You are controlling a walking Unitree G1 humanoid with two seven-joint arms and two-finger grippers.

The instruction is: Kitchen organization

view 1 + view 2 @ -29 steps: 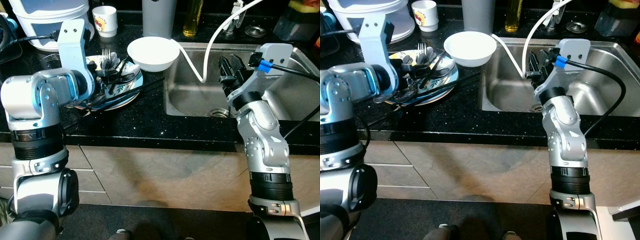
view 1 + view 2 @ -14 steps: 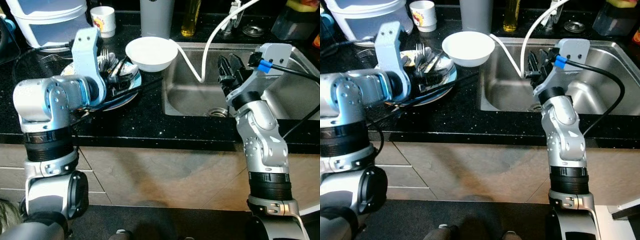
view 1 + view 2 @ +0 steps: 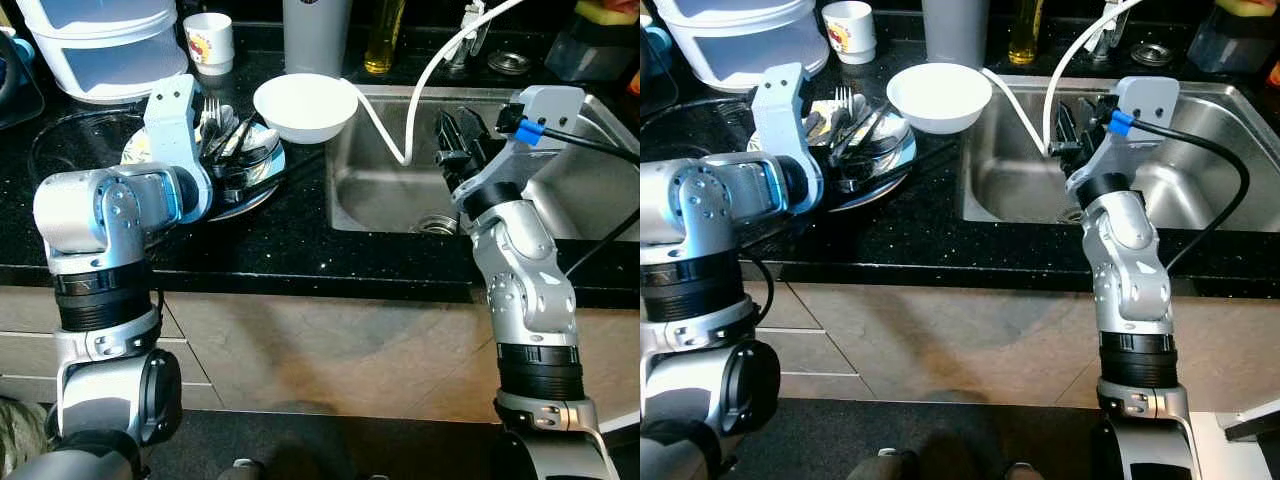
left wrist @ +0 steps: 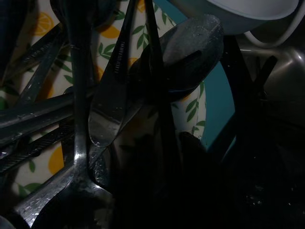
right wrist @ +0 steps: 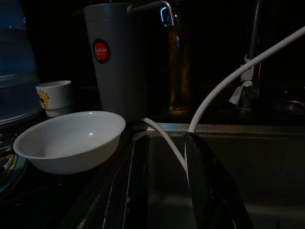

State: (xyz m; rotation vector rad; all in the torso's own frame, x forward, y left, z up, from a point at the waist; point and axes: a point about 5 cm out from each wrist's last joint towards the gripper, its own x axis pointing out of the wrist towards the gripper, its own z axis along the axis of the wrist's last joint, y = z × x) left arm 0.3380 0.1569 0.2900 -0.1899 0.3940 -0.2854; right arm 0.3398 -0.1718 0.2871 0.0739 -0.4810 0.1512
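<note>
A lemon-patterned plate (image 3: pixel 270 176) on the black counter holds a heap of cutlery (image 3: pixel 226 126): forks, a knife (image 4: pixel 112 95), a spoon (image 4: pixel 190 43) and dark chopsticks. My left gripper (image 3: pixel 232 180) hangs low over the plate's near side, right among the cutlery. A white bowl (image 3: pixel 305 105) stands just behind the plate at the sink's corner. My right gripper (image 3: pixel 455 135) hovers over the steel sink (image 3: pixel 380 195), open, with nothing between its fingers (image 5: pixel 205 191); it points toward the back of the sink.
A white hose (image 3: pixel 420 90) curves from the tap down into the sink, close to the right gripper. Behind stand a grey tumbler (image 3: pixel 318 35), an oil bottle (image 3: pixel 383 40), a small printed cup (image 3: pixel 210 42) and a big plastic container (image 3: pixel 110 50).
My left arm has swung to the right and settled with its wrist lower over the plate. The right arm holds its place over the sink.
</note>
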